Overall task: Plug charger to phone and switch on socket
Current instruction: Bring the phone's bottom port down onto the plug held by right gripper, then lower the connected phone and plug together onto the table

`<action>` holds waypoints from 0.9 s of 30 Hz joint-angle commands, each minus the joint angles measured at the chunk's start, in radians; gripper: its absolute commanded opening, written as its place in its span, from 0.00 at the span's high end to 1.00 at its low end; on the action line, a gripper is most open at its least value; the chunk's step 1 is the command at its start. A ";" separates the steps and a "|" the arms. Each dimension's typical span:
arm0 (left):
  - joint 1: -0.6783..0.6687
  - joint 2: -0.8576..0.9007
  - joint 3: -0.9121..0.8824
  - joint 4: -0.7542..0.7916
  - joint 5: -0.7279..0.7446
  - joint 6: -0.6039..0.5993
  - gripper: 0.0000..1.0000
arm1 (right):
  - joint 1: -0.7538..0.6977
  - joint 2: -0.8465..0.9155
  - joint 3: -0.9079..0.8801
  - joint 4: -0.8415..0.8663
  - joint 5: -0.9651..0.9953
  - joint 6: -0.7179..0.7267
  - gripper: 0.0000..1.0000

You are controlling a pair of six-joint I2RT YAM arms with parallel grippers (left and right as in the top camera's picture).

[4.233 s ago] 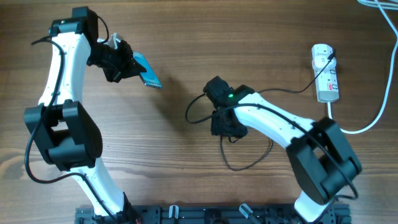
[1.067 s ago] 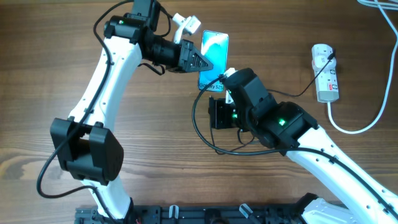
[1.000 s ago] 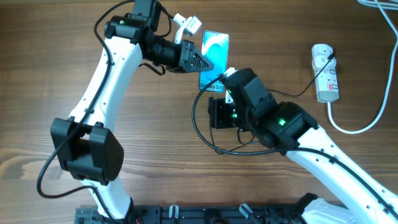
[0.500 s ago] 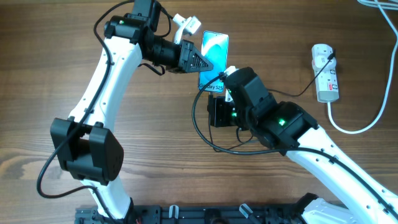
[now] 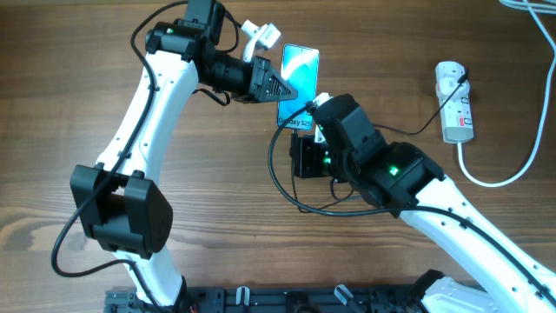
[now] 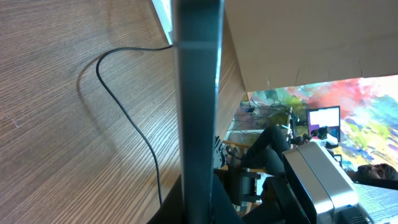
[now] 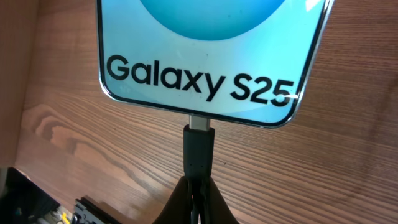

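Black charger (image 7: 199, 148) clamped in right tool (image 7: 198, 191).

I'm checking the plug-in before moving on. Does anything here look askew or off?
Nothing looks damaged or spilled. One oddity: the charger, held by the right gripper, shows a silver sliver of tip below the phone edge, so it seems not fully seated. The left gripper holds the phone.
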 commanded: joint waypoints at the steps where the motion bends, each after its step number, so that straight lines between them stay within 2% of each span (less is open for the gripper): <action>1: -0.004 -0.029 0.012 -0.003 0.035 -0.003 0.96 | -0.004 0.008 0.029 0.001 -0.010 -0.015 0.95; 16: -0.013 -0.029 0.012 -0.004 0.035 -0.003 0.96 | -0.004 0.008 0.029 0.016 -0.024 -0.019 0.96; 27: -0.019 -0.029 0.012 -0.003 0.035 -0.002 0.96 | -0.004 0.008 0.029 -0.011 0.071 -0.010 0.96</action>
